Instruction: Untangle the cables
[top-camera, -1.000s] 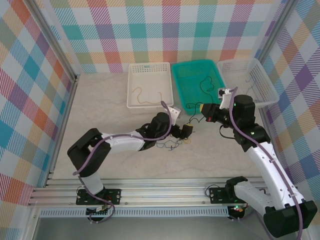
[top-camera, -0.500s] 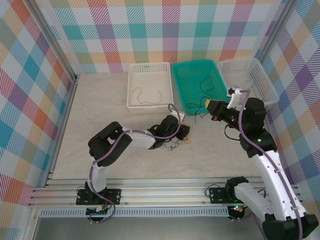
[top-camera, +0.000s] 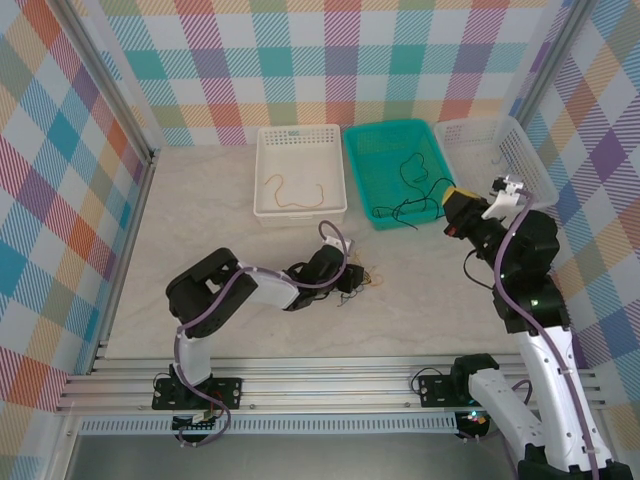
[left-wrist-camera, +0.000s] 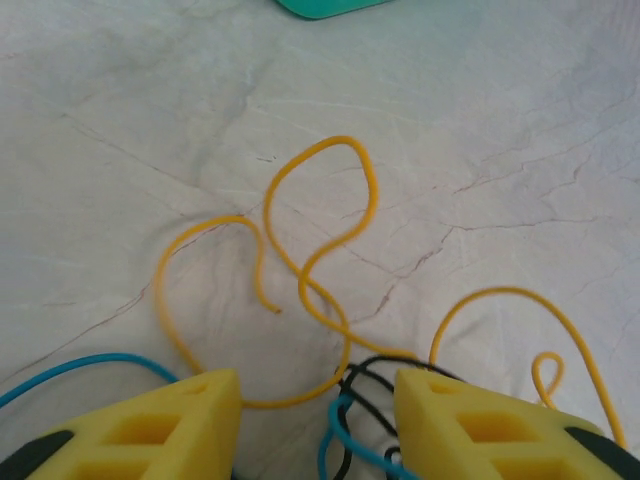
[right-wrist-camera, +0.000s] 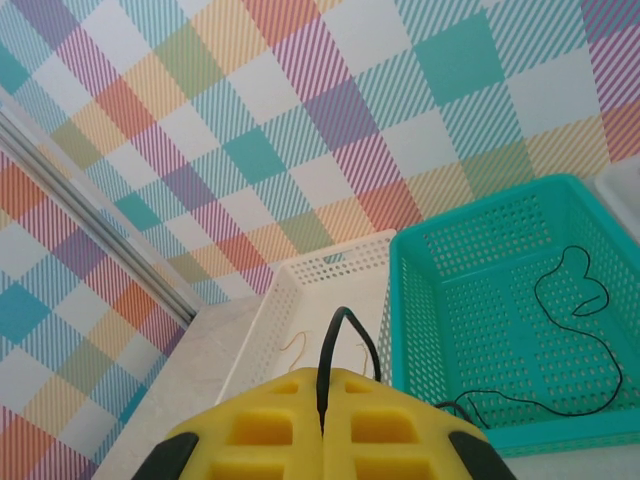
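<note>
- While the left arm lies low across the counter (top-camera: 220, 230), the left gripper (left-wrist-camera: 316, 400) sits just above a tangle of cables (top-camera: 364, 281) near the middle of the counter, in front of the baskets.
- Left gripper: the jaws stand apart with nothing clamped. The yellow fingers (left-wrist-camera: 170, 430) straddle part of the tangle.
- Orange cable (left-wrist-camera: 371, 190): it lies flat on the counter in several loose loops ahead of the fingers. One stretch passes between them, and a small loop lies off to the right.
- Blue cable (left-wrist-camera: 100, 357): it runs in from the left and disappears behind the left finger. Blue shows again low between the fingers.
- Black strand (left-wrist-camera: 365, 375): it is bunched against the inner side of the right finger, crossing the blue and the orange.
- Right gripper (right-wrist-camera: 322, 400): it is held up beside the near right corner of the teal basket (top-camera: 355, 170). The jaws are pressed together on a black cable (right-wrist-camera: 343, 312), which rises as a small arch from the seam between the fingers.
- Teal basket: a further run of black cable lies inside and trails over the near rim toward the right gripper. Whether it is one piece with the pinched part cannot be told.
- White basket (top-camera: 262, 170): it stands just left of the teal basket. One orange-tan cable (top-camera: 290, 195) lies curled on its floor.
</note>
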